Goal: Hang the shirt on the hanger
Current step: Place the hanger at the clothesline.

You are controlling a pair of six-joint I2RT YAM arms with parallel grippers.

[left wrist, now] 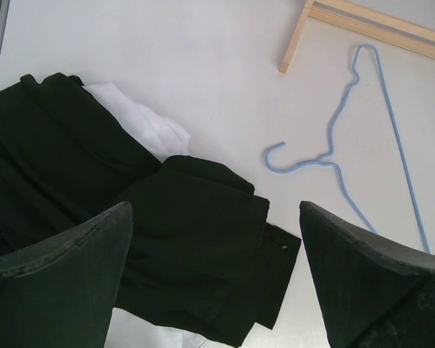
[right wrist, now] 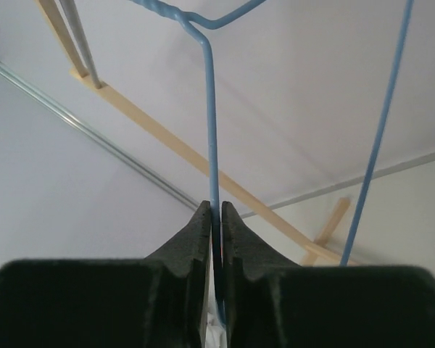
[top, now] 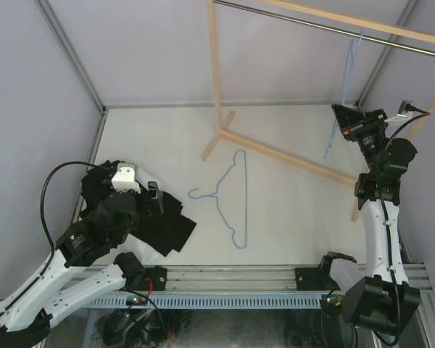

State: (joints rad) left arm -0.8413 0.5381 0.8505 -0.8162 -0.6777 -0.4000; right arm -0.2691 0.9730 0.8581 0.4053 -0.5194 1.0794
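Observation:
The white shirt (left wrist: 146,125) shows only as patches peeking out from under a black garment (left wrist: 94,181) at the table's left; most of it is hidden. My left gripper (left wrist: 214,210) hangs open above that black pile (top: 170,225), holding nothing. One blue wire hanger (top: 230,199) lies flat on the table's middle. A second blue hanger (top: 346,87) hangs from the metal rail (top: 326,29) at the back right. My right gripper (right wrist: 213,212) is shut on this hanger's wire (right wrist: 210,109), raised high next to the rack.
A wooden rack stands at the back, its base bars (top: 275,151) lying across the table between the flat hanger and the right arm. Grey walls close in the left, back and right sides. The aluminium rail (top: 232,279) marks the near edge.

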